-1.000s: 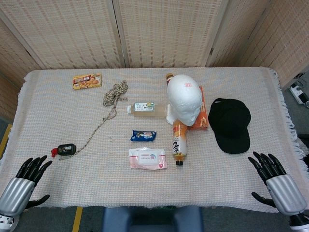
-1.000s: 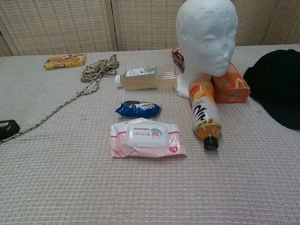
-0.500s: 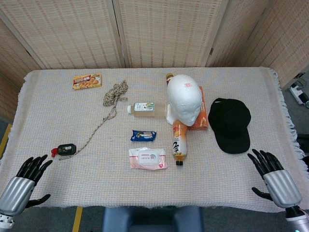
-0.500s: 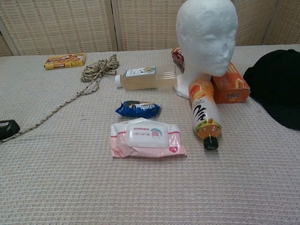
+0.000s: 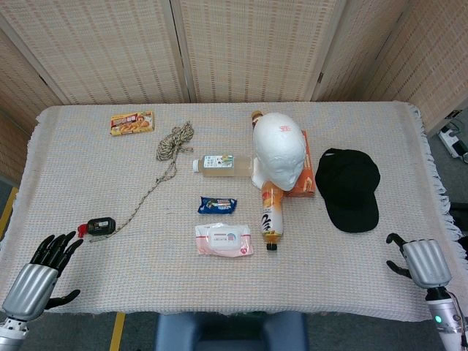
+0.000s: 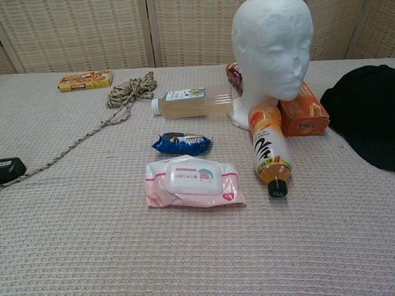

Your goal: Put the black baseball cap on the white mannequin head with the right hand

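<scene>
Your right hand (image 5: 423, 263) is over the table top, by its near right corner, at about five o'clock from the black baseball cap (image 5: 349, 189). Its fingers are partly curled; it holds nothing. The cap lies flat, brim toward you, at three o'clock from the white mannequin head (image 5: 280, 150), with an orange box (image 5: 307, 178) between them. Judging from this, the reach has begun. Come in from the brim side and pinch the brim rather than the soft crown. Lift well clear of the box and the orange bottle (image 5: 271, 213). Your left hand (image 5: 35, 278), fingers spread and empty, can stay put.
</scene>
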